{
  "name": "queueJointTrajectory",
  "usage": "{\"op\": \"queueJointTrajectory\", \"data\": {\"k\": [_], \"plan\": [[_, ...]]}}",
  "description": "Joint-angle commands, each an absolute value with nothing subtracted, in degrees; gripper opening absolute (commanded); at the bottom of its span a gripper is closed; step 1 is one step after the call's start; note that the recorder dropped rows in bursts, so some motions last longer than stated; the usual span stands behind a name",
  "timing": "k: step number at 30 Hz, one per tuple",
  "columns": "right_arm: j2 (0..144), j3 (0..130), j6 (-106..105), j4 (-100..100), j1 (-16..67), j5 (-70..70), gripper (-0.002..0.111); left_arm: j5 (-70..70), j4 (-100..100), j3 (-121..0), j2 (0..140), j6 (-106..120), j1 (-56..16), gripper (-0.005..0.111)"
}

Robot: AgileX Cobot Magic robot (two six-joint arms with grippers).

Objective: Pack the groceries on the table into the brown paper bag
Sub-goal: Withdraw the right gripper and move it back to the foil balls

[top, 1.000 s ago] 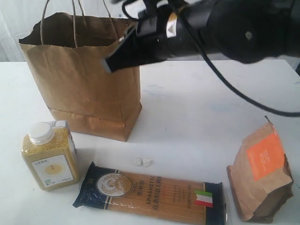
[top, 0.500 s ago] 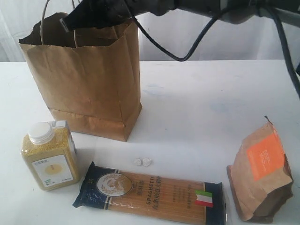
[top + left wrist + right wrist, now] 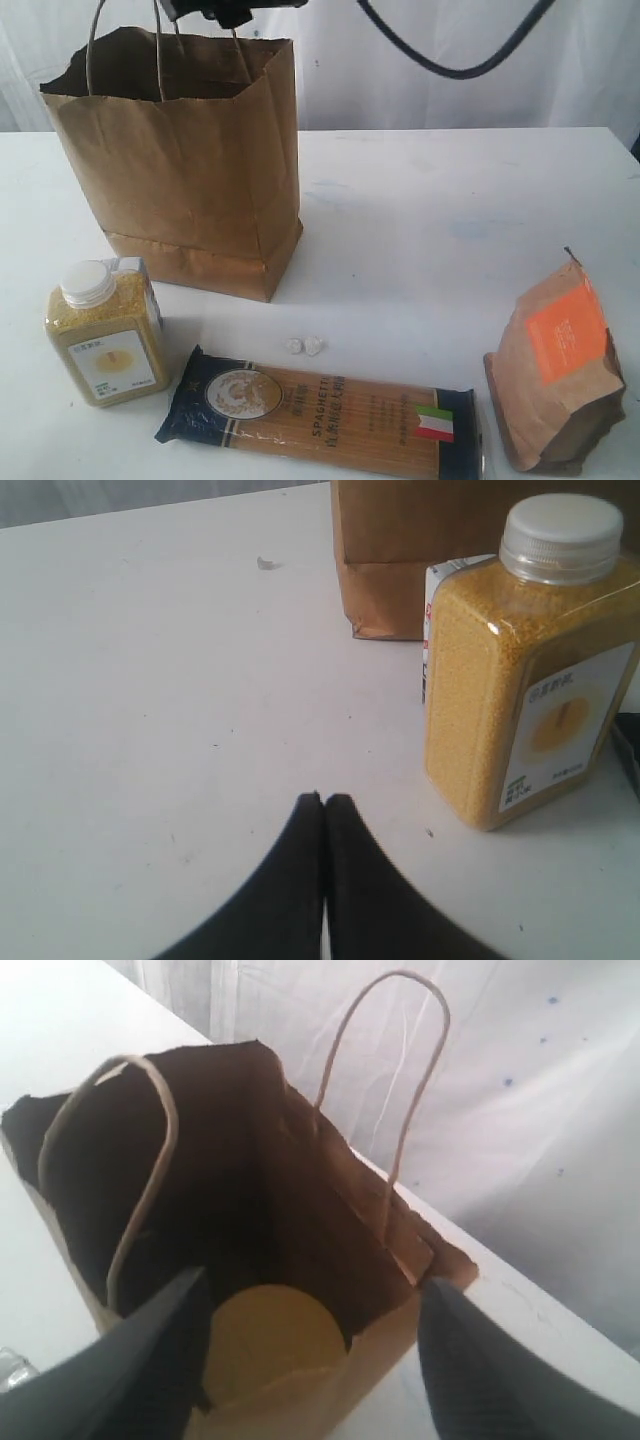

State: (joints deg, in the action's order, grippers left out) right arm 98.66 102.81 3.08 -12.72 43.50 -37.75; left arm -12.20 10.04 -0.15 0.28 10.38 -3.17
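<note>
Bag (image 3: pixel 190 170) stands upper left in the exterior frame; right gripper (image 3: pixel 312 1285) hangs over its mouth, jaws apart, nothing between. Left gripper (image 3: pixel 323 810) is pinched shut. Cord handle (image 3: pixel 172 1125) beside one finger (image 3: pixel 150 1360) could snag, tipping it.

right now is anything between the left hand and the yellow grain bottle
Nothing visible. Only bare table lies between the shut left hand and the yellow-grain bottle. The small carton stands behind the bottle, on the paper bag side, out of the way.
</note>
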Motion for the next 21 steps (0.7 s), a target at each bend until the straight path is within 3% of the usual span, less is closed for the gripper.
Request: {"op": "queueJointTrajectory", "data": {"k": [1, 21], "plan": [[94.42, 100.95, 1.21, -13.12, 43.42, -41.69, 0.054, -11.95, 10.13, 0.0, 0.0, 10.43, -2.95, 0.0], [65.83, 63.14, 5.84, -11.53, 43.42, -35.53, 0.047, -11.95, 10.13, 0.0, 0.0, 10.43, -2.95, 0.0]]}}
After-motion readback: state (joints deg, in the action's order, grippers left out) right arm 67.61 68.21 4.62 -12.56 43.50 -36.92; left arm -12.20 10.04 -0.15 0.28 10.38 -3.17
